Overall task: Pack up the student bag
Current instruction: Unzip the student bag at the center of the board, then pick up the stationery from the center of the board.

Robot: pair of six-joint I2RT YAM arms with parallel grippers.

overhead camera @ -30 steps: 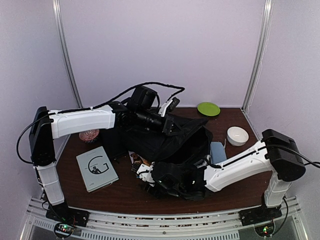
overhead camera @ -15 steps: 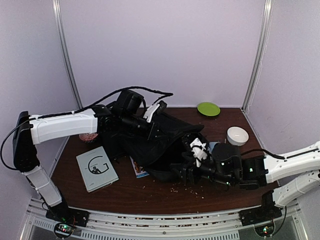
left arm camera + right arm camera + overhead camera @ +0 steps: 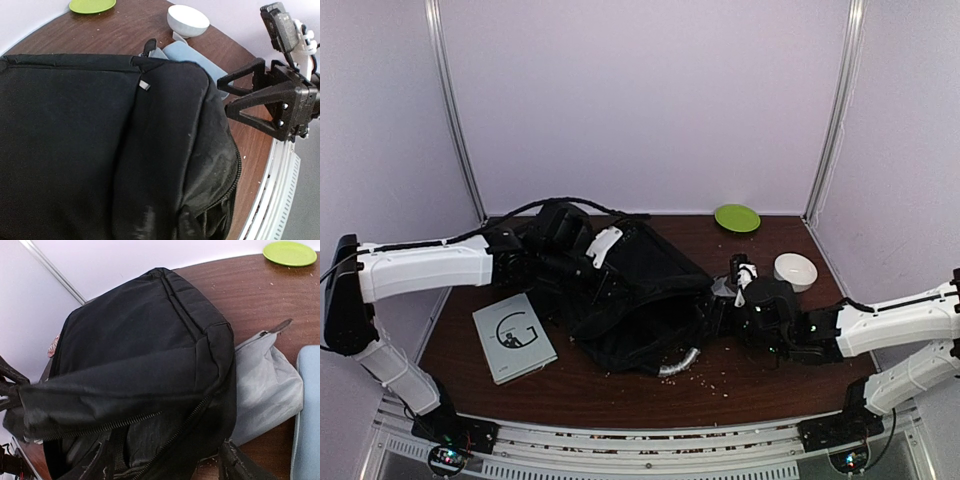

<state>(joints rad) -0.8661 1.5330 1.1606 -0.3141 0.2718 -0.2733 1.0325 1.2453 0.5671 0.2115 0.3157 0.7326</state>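
In the top external view a dark brown wooden table [image 3: 550, 385] with a smooth top is seen. The large black soft fabric backpack [image 3: 640, 295] lies on its middle, between the two arms, with its mouth turned towards the right arm. The cloth is matt, limp and creased. In the right wrist view a line of black zip teeth [image 3: 105, 426] can be followed along the gaping edge.

The jaws of the left gripper [image 3: 603, 258] are slightly apart at the upper left part of the bag. A fold of cloth seems to lie between them, although the spot itself is hidden. The jaws of the right gripper [image 3: 224, 95] are spread wide just before the mouth, and nothing is held between them.

The step in hand is therefore judged to be the filling of the bag: the mouth is lifted, and another thing has to be fetched. For the next move, a loose thing must be gripped by the right gripper and carried into the opening. The cloth must be held up by the left one, so that the mouth does not fall shut.

- **Book:** A flat grey rectangular book [image 3: 515, 338] with a large letter G on its cover lies left of the bag. It is stiff and thin, so it is expected to be difficult to lift from the table.
- **Soft cases:** A light-blue soft pencil case [image 3: 195, 57] with rounded corners and a grey fabric pouch [image 3: 265, 385] with a zip lie on the right of the bag. The pouch touches the bag.
- **Crockery:** Further back, a round white bowl [image 3: 795, 271] and a flat round lime-green plate [image 3: 737, 217] are seen, both smooth.
- **Crumbs:** Small pale crumbs [image 3: 705, 378] are scattered on the near part of the table.
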